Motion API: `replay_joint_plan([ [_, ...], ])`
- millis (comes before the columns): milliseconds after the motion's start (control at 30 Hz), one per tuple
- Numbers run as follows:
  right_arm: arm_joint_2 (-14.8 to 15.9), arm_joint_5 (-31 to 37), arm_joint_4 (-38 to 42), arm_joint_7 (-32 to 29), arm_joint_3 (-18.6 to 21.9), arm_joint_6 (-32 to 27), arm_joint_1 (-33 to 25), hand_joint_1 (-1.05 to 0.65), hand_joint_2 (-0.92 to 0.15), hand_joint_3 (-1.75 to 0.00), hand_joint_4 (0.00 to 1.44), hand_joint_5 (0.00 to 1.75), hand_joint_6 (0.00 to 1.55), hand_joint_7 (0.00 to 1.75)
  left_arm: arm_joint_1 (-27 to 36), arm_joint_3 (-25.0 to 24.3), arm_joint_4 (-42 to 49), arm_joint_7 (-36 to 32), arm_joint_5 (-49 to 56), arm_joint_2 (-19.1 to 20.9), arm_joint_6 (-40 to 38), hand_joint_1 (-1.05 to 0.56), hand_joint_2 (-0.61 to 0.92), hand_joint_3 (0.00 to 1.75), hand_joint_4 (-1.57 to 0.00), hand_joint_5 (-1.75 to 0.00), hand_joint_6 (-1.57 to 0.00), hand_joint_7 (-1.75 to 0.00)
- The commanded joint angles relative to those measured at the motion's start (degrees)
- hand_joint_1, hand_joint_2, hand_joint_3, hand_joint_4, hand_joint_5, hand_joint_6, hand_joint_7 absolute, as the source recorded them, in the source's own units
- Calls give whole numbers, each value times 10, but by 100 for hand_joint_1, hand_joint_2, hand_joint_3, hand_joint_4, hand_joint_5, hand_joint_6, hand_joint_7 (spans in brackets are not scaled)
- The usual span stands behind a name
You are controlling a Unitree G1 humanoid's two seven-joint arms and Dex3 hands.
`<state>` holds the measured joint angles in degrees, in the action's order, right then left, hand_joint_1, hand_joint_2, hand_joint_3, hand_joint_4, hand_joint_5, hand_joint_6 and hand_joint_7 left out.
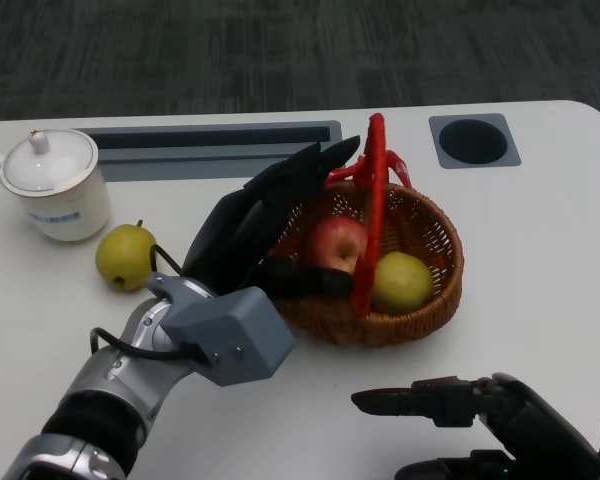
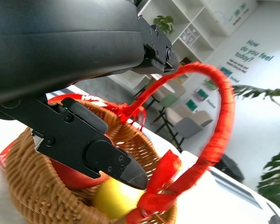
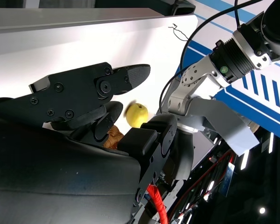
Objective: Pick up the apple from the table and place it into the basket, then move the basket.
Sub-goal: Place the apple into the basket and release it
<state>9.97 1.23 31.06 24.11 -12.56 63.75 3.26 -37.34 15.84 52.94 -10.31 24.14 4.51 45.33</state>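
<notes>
Wicker basket [image 1: 420,300], red handle: holds red apple [image 1: 337,243] beside yellow-green fruit [image 1: 401,281]. Apple round, red. Left robot hand [image 1: 265,215] at basket rim, grasp indeterminate. Right robot hand [image 1: 460,405] empty, fingers apart.

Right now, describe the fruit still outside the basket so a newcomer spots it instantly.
Find the white lidded cup at the table's left. The yellow-green fruit sits on the table just right of it, outside the wicker basket. The other fruits lie inside the basket.

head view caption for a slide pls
Left hand at the wicker basket that holds a red apple, right hand idle.
</notes>
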Motion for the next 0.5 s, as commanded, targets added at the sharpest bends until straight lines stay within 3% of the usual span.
replay_joint_plan([
  [33, 13, -6, 3, -6, 11, 3, 5, -48, -92, -4, 84, 1, 74, 1, 8, -10, -35, 13, -14, 16, 5, -66, 78, 0, -4, -1, -16, 0],
  [300, 59, -13, -21, -7, 45, -8, 17, -48, -92, -3, 84, 0, 76, 1, 96, -31, -176, 45, -44, 45, 6, -57, 78, 0, -14, -3, -24, -2],
  [500, 127, -11, -39, 1, 81, -2, 47, -49, -92, -5, 85, 0, 75, 0, 179, -69, -261, 74, -93, 76, -5, -49, 81, 1, -27, -5, -33, -3],
])
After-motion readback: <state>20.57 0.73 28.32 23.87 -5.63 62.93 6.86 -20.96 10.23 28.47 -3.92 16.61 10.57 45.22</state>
